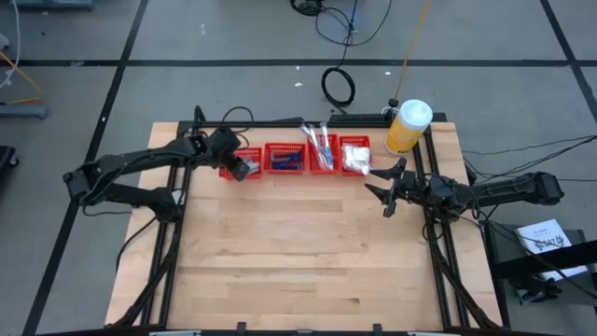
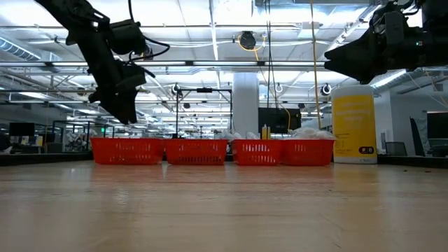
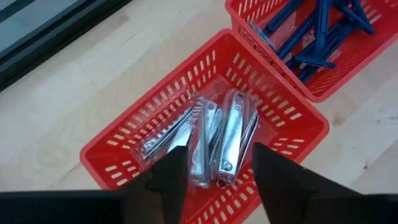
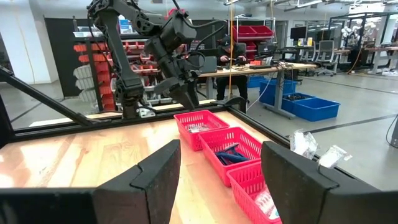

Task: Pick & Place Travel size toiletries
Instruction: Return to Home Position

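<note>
Left end effector open, empty, just above bin of nail clippers. Right end effector open, empty, well apart from that bin.

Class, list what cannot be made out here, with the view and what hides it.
High view: nail clippers in the leftmost basket, mostly covered by the left gripper.
Low view: contents of the red baskets, behind their mesh walls.
Left wrist view: blue razors, cut off by the picture's edge.
Right wrist view: nearest visible basket, partly behind the right gripper.
Low view: yellow bottle label, too small to read.
</note>
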Available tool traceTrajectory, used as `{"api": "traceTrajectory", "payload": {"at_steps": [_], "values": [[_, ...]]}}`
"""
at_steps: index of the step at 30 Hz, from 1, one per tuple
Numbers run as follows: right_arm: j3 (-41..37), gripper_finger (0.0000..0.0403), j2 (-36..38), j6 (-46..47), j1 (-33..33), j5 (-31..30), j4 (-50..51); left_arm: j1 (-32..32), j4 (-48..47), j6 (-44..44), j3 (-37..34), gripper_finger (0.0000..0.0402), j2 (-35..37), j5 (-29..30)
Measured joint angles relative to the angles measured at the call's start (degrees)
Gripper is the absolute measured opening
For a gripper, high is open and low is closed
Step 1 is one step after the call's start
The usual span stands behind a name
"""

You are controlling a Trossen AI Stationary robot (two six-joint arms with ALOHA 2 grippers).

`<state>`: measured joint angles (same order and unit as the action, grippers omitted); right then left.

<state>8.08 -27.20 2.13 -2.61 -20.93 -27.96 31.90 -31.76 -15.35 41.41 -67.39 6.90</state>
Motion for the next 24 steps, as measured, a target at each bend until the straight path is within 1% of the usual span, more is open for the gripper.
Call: {"api": "traceTrajectory", "payload": {"at_steps": [3, 5, 7, 8, 10, 12, 15, 17, 19, 21, 24], "values": [[0.0, 0.0212, 0.0, 0.0, 0.0, 0.0, 0.0, 0.0, 0.3, -0.2, 0.2, 0.0205, 0.0, 0.0], [0.0, 0.0212, 0.0, 0.1, 0.0, 0.0, -0.4, 0.0, -2.7, -2.4, 2.0, 0.0224, 0.2, 0.0], [0.0, 0.0212, 0.1, 0.1, 0.0, 0.0, -1.2, -0.3, -7.9, -4.8, 3.6, 0.0238, 2.2, 0.0], [0.0, 0.0212, 0.3, 0.1, 0.0, 0.0, -1.7, -1.1, -9.5, -4.7, 3.9, 0.0244, 3.7, 0.5], [0.0, 0.0212, 1.1, 0.1, 0.0, 0.0, -2.8, -4.0, -8.6, -1.7, 3.6, 0.0254, 7.2, 1.8], [0.0, 0.0212, 1.9, -0.4, 0.0, 0.0, -2.6, -7.7, -6.9, 0.1, 2.8, 0.0261, 12.4, 4.4], [0.0, 0.0212, 3.2, -2.2, 0.0, 0.0, -0.9, -12.9, -3.5, 1.2, 1.3, 0.0268, 22.2, 11.0], [0.0, 0.0212, 3.9, -3.2, 0.0, 0.0, 0.4, -15.9, -4.4, 1.4, 0.0, 0.0268, 29.1, 15.6], [0.0, 0.0212, 4.5, -3.4, 0.0, 0.0, 0.7, -18.3, -6.4, 0.5, -1.7, 0.0266, 35.7, 19.0], [0.0, 0.0212, 5.2, -3.5, 0.0, 0.0, 0.5, -20.6, -5.4, -1.3, -4.7, 0.0263, 42.2, 21.2], [0.0, 0.0212, 6.3, -4.7, 0.0, 0.0, 1.0, -23.7, -1.7, -0.4, -10.5, 0.0259, 51.6, 21.1]]}}
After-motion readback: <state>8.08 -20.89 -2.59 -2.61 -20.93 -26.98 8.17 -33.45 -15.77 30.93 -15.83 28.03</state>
